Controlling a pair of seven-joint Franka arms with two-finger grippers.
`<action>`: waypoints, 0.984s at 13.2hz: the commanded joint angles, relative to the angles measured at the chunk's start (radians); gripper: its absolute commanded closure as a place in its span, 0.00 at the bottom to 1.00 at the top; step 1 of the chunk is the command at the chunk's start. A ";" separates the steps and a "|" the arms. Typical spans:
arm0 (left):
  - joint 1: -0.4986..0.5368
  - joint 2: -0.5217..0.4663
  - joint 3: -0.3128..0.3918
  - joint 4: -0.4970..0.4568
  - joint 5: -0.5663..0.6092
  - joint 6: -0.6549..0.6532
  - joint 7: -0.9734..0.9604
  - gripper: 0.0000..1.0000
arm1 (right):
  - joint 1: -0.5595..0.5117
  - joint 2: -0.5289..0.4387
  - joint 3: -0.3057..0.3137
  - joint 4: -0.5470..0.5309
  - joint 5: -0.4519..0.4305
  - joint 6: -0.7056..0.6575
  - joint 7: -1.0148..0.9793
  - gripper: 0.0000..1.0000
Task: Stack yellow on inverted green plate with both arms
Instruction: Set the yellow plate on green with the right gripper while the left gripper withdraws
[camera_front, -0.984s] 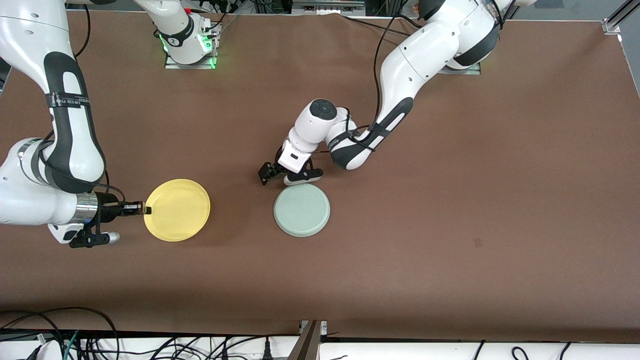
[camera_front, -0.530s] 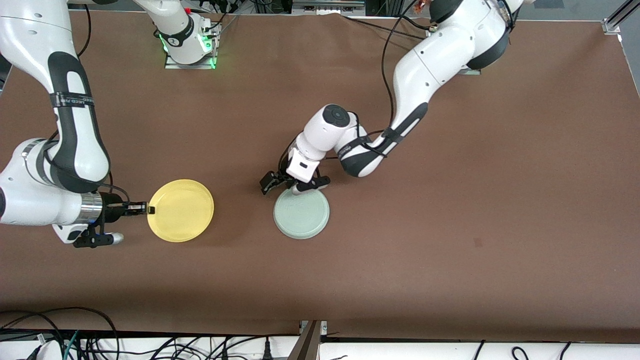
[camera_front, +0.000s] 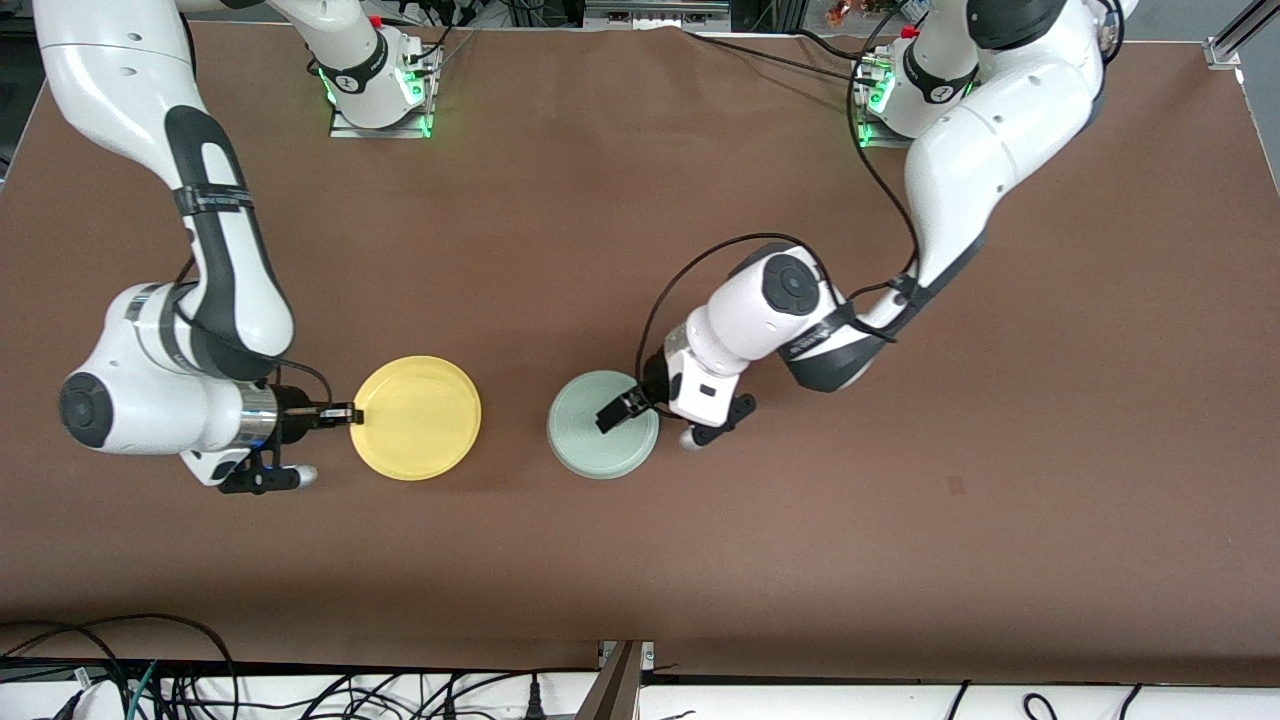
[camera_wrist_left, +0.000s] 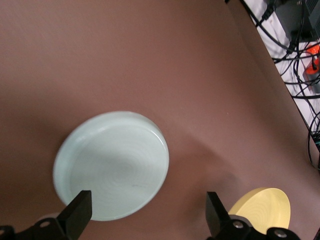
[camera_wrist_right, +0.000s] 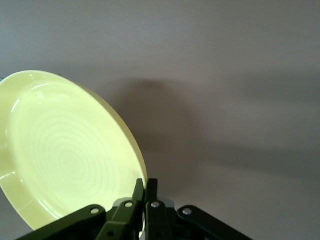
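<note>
Green plate (camera_front: 603, 438) already inverted; stacking pending. Right gripper (camera_front: 343, 413) clamping yellow (camera_front: 417, 417) rim, carrying; left gripper (camera_front: 645, 415) hovering over green, spread.

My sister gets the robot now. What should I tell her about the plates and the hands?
Right gripper: shut on the yellow plate's rim, holding it toward the right arm's end of the table.
Left gripper: open, over the green plate, holding nothing.
Green plate: upside down on the table, beside the yellow one, apart from it.
Done: green plate flipped, yellow gripped.
Left: carry yellow over, set it on green, let go.
</note>
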 joint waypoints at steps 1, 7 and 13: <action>0.145 -0.035 -0.086 -0.046 -0.004 -0.122 0.142 0.00 | 0.094 0.012 -0.004 -0.015 0.020 0.077 0.153 1.00; 0.367 -0.090 -0.232 -0.042 -0.006 -0.422 0.419 0.00 | 0.270 0.084 -0.004 -0.015 0.043 0.262 0.452 1.00; 0.356 -0.384 -0.146 0.034 -0.124 -0.774 0.782 0.00 | 0.366 0.100 -0.004 -0.029 0.043 0.281 0.499 1.00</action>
